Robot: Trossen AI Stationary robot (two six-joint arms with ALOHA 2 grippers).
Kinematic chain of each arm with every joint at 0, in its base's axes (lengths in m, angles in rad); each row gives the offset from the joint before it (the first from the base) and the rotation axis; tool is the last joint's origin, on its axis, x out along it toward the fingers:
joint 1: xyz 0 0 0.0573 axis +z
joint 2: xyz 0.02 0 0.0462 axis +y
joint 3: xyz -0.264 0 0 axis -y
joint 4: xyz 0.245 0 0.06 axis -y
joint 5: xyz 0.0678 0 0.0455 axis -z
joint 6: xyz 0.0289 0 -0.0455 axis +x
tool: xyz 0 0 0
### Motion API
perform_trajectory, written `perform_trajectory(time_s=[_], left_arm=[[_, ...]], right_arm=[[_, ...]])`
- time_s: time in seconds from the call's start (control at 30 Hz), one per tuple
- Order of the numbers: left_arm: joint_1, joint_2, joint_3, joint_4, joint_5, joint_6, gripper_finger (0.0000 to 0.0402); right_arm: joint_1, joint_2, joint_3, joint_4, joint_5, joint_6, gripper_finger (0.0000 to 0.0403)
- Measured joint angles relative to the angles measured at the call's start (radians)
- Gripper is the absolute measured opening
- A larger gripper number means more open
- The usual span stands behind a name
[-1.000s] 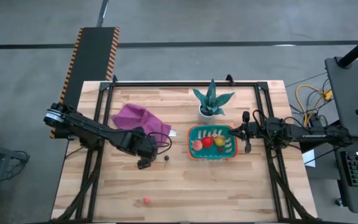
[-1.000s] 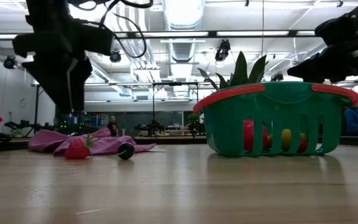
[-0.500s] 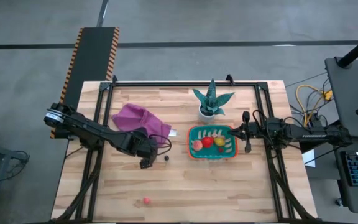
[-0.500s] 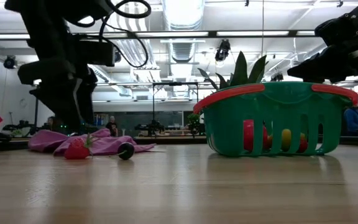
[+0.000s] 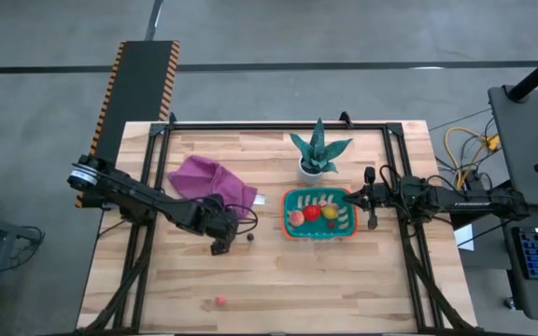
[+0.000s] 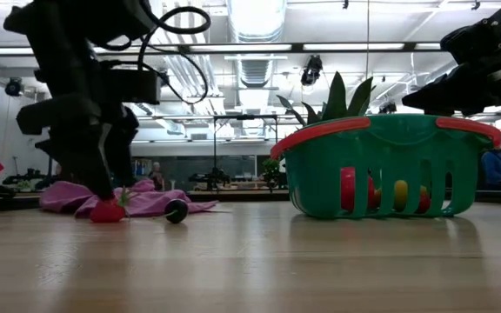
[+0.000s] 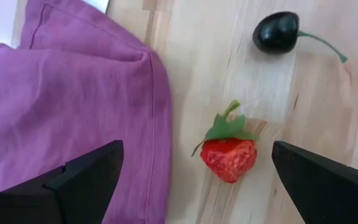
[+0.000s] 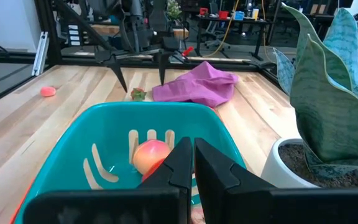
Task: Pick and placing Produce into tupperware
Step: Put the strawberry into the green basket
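Note:
My left gripper (image 7: 204, 186) is open and low over the table. Its fingers stand on either side of a red toy strawberry (image 7: 229, 157) without touching it. In the low view the left gripper (image 6: 103, 187) reaches down to the strawberry (image 6: 107, 211). A dark cherry (image 7: 277, 32) lies on the wood just beyond, also seen from above (image 5: 250, 238). The teal tub (image 5: 320, 214) holds red, peach and yellow pieces. A small red piece (image 5: 220, 301) lies near the table's near edge. My right gripper (image 8: 190, 149) is shut and hovers at the tub's right end.
A purple cloth (image 5: 210, 179) lies crumpled right beside the strawberry, on its far-left side (image 7: 67, 93). A green spiky plant in a white pot (image 5: 318, 155) stands just beyond the tub. Bare wood stretches across the near half of the table.
My left gripper has come down toward the strawberry, from well above the table to just over it, with its fingers staying open. The strawberry, the cherry and the tub have kept their places.

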Motion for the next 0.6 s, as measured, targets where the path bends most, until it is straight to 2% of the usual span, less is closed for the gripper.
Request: perform_trajectory(time_s=[0.4,0.6], left_arm=[[0.0,0.12,0.006,0.027,0.03,-0.001,0.0395],[0.0,0.111,0.005,0.029,0.04,-0.002,0.0374]], right_arm=[[0.0,0.001,0.0,-0.001,0.0,-0.002,0.0009],[0.0,0.001,0.0,-0.001,0.0,-0.002,0.0009]])
